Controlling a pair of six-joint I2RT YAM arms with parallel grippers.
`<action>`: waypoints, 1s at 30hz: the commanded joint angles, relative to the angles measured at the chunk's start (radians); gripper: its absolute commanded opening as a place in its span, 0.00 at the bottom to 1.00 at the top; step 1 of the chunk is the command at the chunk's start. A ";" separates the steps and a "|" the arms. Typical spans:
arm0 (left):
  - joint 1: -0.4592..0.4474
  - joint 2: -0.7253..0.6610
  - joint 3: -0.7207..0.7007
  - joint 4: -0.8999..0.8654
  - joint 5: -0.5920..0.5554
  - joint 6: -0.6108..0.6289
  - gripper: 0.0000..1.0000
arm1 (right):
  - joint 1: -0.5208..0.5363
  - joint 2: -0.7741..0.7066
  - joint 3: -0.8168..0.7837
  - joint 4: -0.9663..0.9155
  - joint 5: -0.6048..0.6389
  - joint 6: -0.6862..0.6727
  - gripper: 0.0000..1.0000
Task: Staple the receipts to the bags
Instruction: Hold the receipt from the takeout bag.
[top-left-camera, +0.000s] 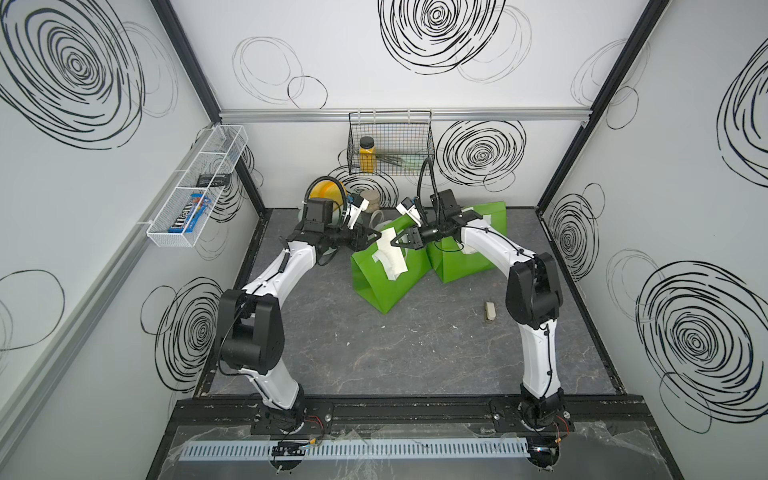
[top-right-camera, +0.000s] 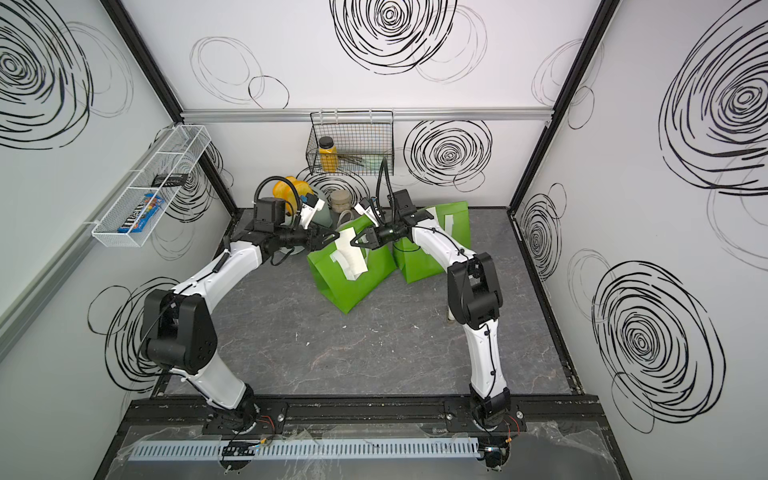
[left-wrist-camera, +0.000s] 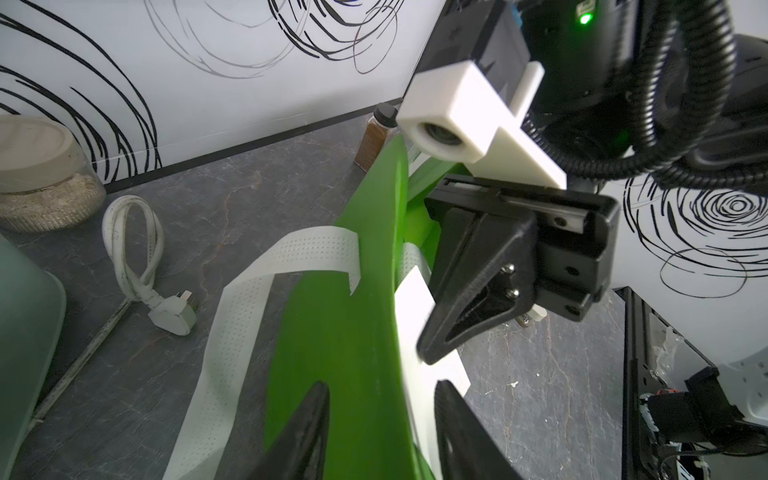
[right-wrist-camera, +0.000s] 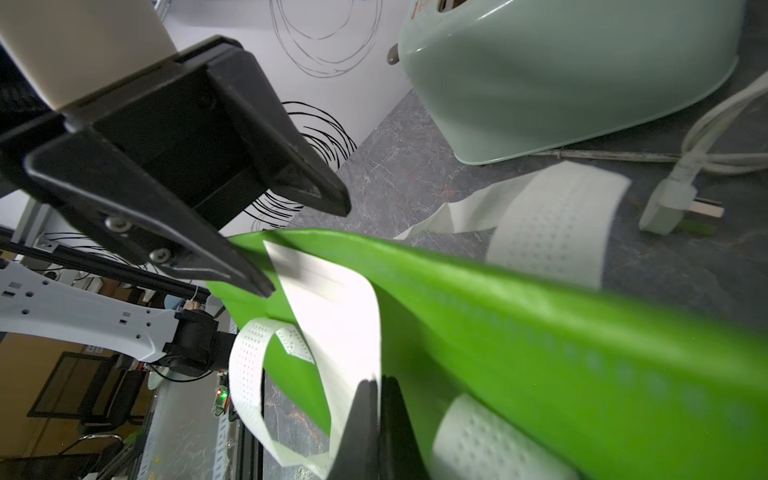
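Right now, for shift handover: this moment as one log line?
left gripper open, astride front bag rim | right gripper shut on receipt

A receipt (top-right-camera: 353, 259) is seen lying on the nearer green bag (top-right-camera: 357, 286). The left gripper (top-right-camera: 336, 236) and right gripper (top-right-camera: 354, 242) are held at that bag's top rim. A second green bag (top-right-camera: 415, 268) is propped just beside it.

**Two green bags, one receipt in sight**

We see the near bag (top-left-camera: 401, 291) standing upright with its mouth nearly closed. Its white perforated handle (left-wrist-camera: 249, 299) hangs loose. A white receipt (top-left-camera: 391, 255) curls from the rim down its front face. The far bag (top-left-camera: 465, 268) leans just beside it.
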 joint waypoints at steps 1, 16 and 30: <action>-0.012 0.008 0.029 -0.004 0.001 0.032 0.45 | 0.013 -0.020 0.040 -0.040 0.029 -0.049 0.00; -0.021 0.012 0.046 -0.027 -0.014 0.043 0.39 | 0.032 -0.019 0.110 -0.138 0.101 -0.151 0.00; -0.028 0.017 0.046 -0.039 -0.020 0.058 0.00 | 0.040 -0.019 0.104 -0.131 0.161 -0.152 0.09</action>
